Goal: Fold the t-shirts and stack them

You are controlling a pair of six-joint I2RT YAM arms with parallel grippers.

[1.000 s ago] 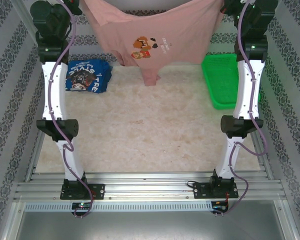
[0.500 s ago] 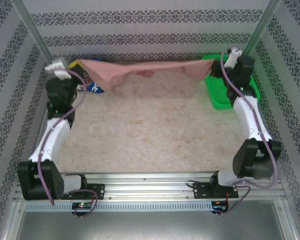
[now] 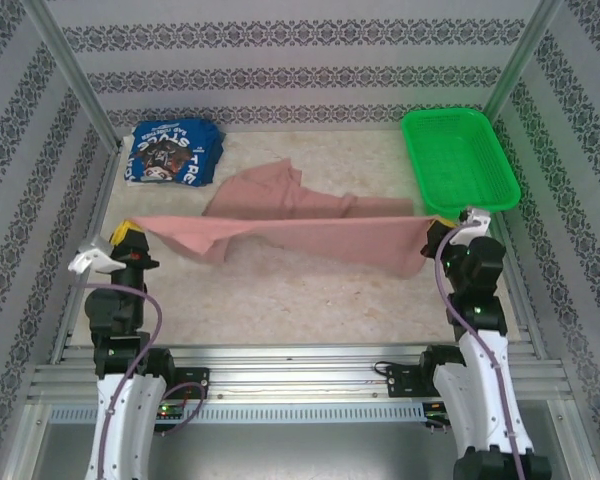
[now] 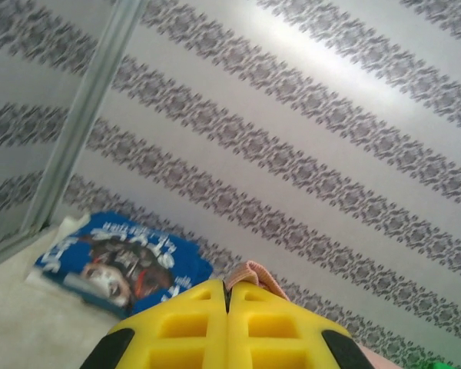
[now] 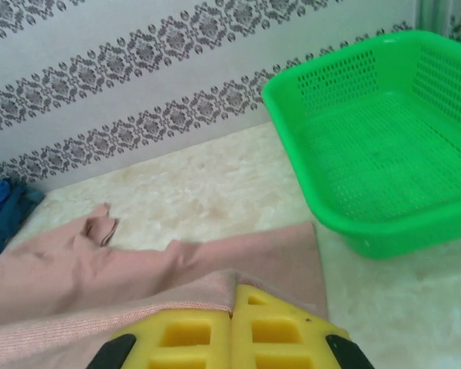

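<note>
Drawn back low, your left hand (image 3: pixel 129 231) and right hand (image 3: pixel 439 222) pinch the dusty pink cloth t-shirt (image 3: pixel 310 236), laying it flat for folding.

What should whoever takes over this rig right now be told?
Left gripper: fingers shut on one end of the pink t-shirt.
Right gripper: fingers shut on its other end.
Pink t-shirt: stretched between them, its far part draped on the table.
Blue t-shirt: compact bundle at the far left corner, green basket far right.
Done: blue one looks folded. Left: lay the pink flat, fold it, stack both.
</note>
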